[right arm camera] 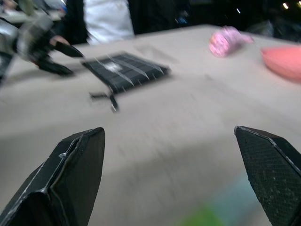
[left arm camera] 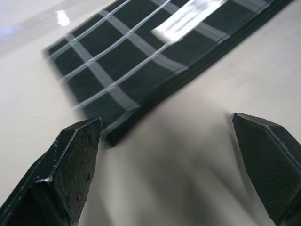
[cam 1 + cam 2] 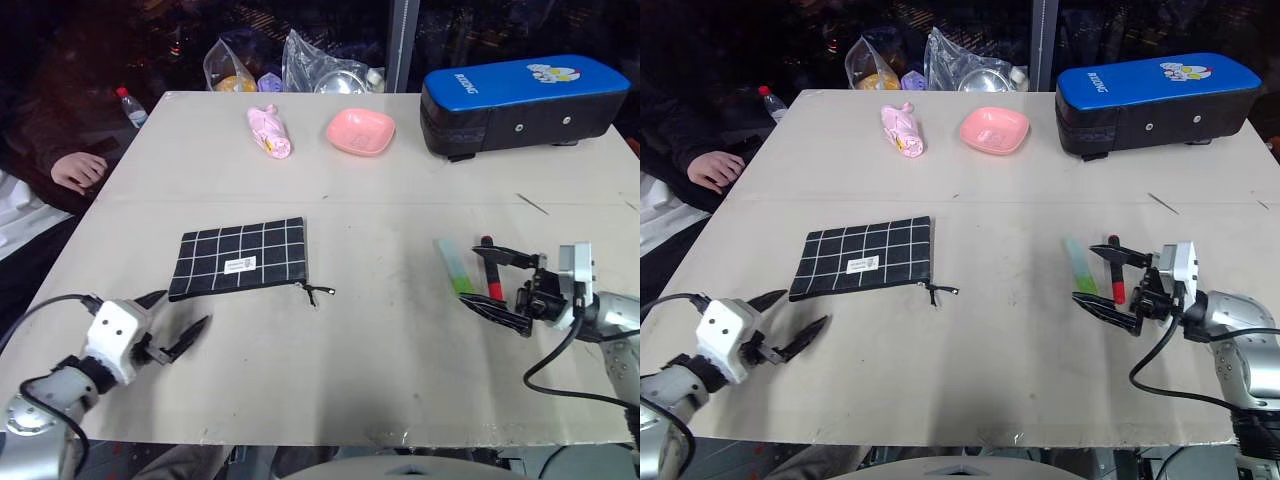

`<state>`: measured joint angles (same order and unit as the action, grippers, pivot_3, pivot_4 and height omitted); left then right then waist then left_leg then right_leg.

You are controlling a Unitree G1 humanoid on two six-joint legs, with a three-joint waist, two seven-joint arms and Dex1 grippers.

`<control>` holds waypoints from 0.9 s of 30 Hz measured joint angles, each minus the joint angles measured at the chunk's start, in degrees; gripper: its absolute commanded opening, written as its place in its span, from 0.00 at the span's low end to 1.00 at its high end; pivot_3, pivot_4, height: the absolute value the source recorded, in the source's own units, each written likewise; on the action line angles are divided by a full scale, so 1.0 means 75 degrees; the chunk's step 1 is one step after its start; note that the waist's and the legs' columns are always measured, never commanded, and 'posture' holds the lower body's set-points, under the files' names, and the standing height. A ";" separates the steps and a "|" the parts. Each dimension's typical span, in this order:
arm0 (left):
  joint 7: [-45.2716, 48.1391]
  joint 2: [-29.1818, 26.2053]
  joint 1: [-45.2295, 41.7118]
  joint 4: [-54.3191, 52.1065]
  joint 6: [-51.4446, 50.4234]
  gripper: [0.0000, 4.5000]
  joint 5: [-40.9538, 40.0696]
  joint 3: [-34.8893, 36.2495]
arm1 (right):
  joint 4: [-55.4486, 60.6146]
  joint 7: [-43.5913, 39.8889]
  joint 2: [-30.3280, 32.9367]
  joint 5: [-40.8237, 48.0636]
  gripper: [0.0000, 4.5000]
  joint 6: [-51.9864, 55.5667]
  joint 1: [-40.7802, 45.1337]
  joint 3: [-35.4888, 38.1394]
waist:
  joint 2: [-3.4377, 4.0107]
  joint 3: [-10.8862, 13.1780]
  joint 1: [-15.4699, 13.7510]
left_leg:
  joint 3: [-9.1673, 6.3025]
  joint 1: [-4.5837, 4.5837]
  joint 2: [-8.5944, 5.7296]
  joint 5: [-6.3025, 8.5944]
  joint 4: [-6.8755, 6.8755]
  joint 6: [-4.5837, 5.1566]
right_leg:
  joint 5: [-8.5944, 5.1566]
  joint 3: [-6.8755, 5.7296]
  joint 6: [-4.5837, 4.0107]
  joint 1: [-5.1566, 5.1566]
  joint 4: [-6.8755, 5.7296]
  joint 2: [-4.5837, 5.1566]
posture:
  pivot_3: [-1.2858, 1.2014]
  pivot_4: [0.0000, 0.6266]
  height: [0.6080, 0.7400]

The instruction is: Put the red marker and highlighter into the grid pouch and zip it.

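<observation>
Left eye view: the grid pouch (image 3: 240, 258), black with white lines, is laid flat left of table centre. At 3 o'clock, the highlighter (image 3: 455, 266) and red marker (image 3: 491, 267) are seen between the spread fingers of the right gripper (image 3: 503, 284). The left gripper (image 3: 170, 322) is likewise spread, empty.

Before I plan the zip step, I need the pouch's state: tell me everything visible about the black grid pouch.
The flat black fabric pouch with white grid lines lies flat on the beige table, apparently zipped shut. A small white label sits near its front edge; the zipper's cord pull trails off one corner. Nothing touches it; the open left gripper is nearby.
</observation>
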<state>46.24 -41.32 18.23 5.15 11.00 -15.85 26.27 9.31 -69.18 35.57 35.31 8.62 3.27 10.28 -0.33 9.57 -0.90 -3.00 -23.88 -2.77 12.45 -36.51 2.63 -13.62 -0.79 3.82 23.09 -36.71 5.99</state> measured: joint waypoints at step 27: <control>-0.2564 -0.2427 -0.3580 0.6700 0.5472 1.00 0.3664 -0.1714 | 0.0330 0.0446 -0.0061 0.0076 0.99 0.0318 0.0092 -0.0187 | -0.0030 0.0005 -0.0003 | 0.0015 0.0002 -0.0009 0.0000 0.0008 -0.0003 | 0.0024 -0.0021 0.0034 0.0016 -0.0016 -0.0002 | 0.52 0.24 0.89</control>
<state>27.01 -59.52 -8.62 55.40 52.04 11.63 13.42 11.78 -65.83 35.11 35.88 11.00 3.95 8.87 -0.56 9.62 -0.92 -2.88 -23.87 -2.83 12.45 -36.45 2.61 -13.45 -0.94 4.07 23.21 -36.84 5.97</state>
